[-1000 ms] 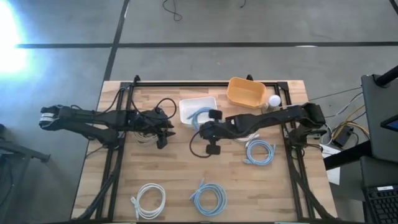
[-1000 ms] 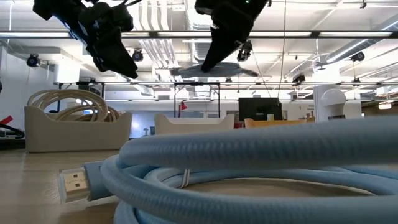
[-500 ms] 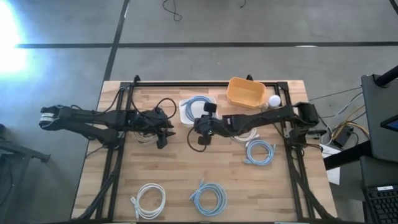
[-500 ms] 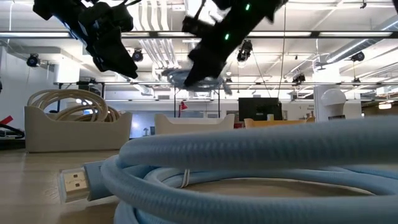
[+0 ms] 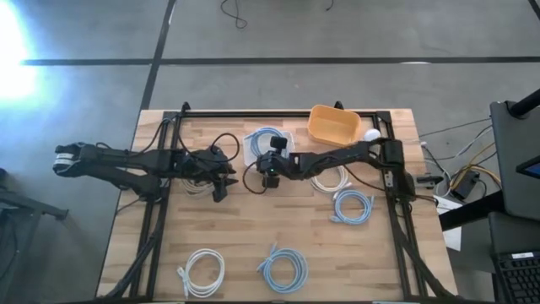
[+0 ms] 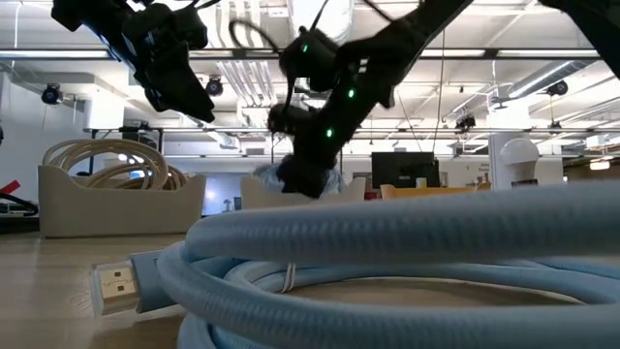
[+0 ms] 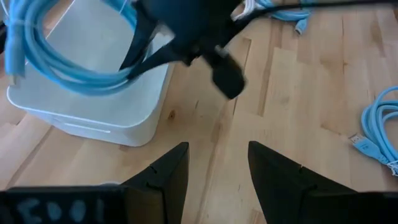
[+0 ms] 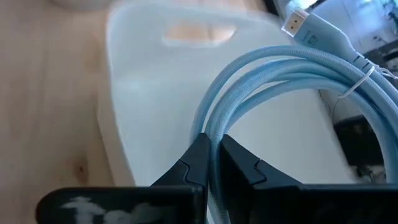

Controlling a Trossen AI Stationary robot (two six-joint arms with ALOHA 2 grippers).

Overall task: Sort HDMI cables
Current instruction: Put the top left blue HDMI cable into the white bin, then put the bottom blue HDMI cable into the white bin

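Note:
My right gripper (image 5: 268, 157) is shut on a light blue HDMI cable coil (image 5: 267, 138), which it holds over the white bin (image 5: 290, 138) at the far middle of the table. In the right wrist view the coil (image 8: 280, 81) hangs above the bin's inside (image 8: 155, 99), its connector (image 8: 297, 23) pointing away. My left gripper (image 5: 226, 184) waits open to the left of the bin, above the table, with nothing between its fingers (image 7: 163, 180). Loose coils lie flat on the table: one white (image 5: 202, 270), two light blue (image 5: 283, 268) (image 5: 352, 205). My right gripper pinches several turns of the blue coil together (image 8: 212, 140) between its two fingers, at one spot on the ring. The fingers slant down from the table's right side. The rest of the ring reaches out ahead of them over the white bin. Whether it touches the bin, I cannot tell.
A yellow bin (image 5: 333, 124) and a white ball (image 5: 372, 135) stand at the far right. A beige bin with tan coils (image 6: 116, 189) sits under my left arm. Another white coil (image 5: 327, 179) lies beneath my right arm. One blue coil (image 6: 387, 262) fills the low view's foreground.
My right gripper has gone down and toward the table's far-left side, tipping further downward, with the blue coil still held. The coil has come from high above the table down over the white bin.

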